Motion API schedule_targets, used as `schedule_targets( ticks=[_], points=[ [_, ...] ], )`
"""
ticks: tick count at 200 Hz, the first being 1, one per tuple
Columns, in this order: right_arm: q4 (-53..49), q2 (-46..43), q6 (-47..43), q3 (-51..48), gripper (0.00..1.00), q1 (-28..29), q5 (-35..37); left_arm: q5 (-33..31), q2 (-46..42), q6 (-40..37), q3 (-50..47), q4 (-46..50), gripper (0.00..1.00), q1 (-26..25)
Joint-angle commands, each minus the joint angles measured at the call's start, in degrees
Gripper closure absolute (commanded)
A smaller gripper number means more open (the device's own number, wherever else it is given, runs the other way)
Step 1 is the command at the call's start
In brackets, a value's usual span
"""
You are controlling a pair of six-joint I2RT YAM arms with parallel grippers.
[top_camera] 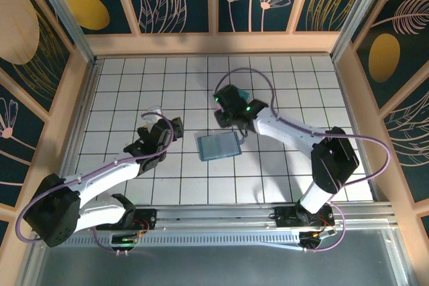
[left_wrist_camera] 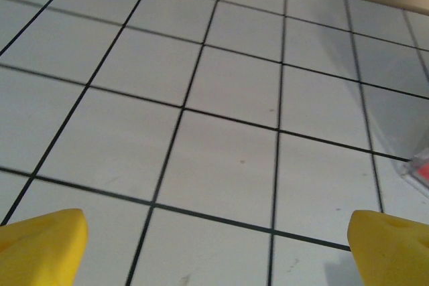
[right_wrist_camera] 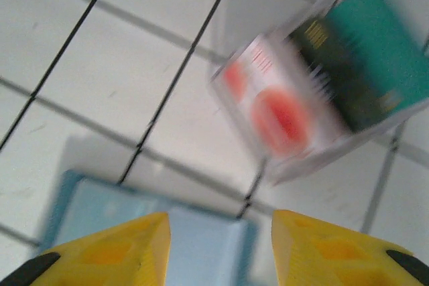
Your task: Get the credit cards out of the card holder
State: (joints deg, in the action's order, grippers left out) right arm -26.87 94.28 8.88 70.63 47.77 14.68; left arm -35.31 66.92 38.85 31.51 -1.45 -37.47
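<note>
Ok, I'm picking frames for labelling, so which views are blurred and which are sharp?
Right wrist view: heavy motion smear over the credit cards and the card holder, edges doubled; left wrist view: tile lines fairly crisp, only slightly soft; top view: sharp and evenly lit.

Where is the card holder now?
In the top view, the card holder lies flat on the tiles near the centre, just below the right end effector in the picture.
</note>
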Motion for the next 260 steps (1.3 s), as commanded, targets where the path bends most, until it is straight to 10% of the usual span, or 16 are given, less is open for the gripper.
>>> schedule_targets(
  ticks=[1, 68, 186, 260],
  points=[
    [0.5, -0.8, 18.4, -3.6, 0.54, 4.6, 4.8, 3.8, -2.4, 5.4, -2.3, 0.9, 0.01, 3.0],
    [-2.1, 10.1, 29.3, -1.5, 0.49, 14.7, 5.4, 3.2, -5.1, 10.2, -5.0, 2.5, 0.01, 5.3],
    [1.0, 14.9, 29.6, -3.4, 0.44, 14.1, 1.2, 4.1, -3.3, 11.2, -5.0, 2.3, 0.01, 5.3],
    [5.1, 13.1, 29.8, -7.1, 0.65, 12.6, -4.0, 5.3, -3.1, 7.5, -4.0, 2.2, 0.01, 5.3]
  ],
)
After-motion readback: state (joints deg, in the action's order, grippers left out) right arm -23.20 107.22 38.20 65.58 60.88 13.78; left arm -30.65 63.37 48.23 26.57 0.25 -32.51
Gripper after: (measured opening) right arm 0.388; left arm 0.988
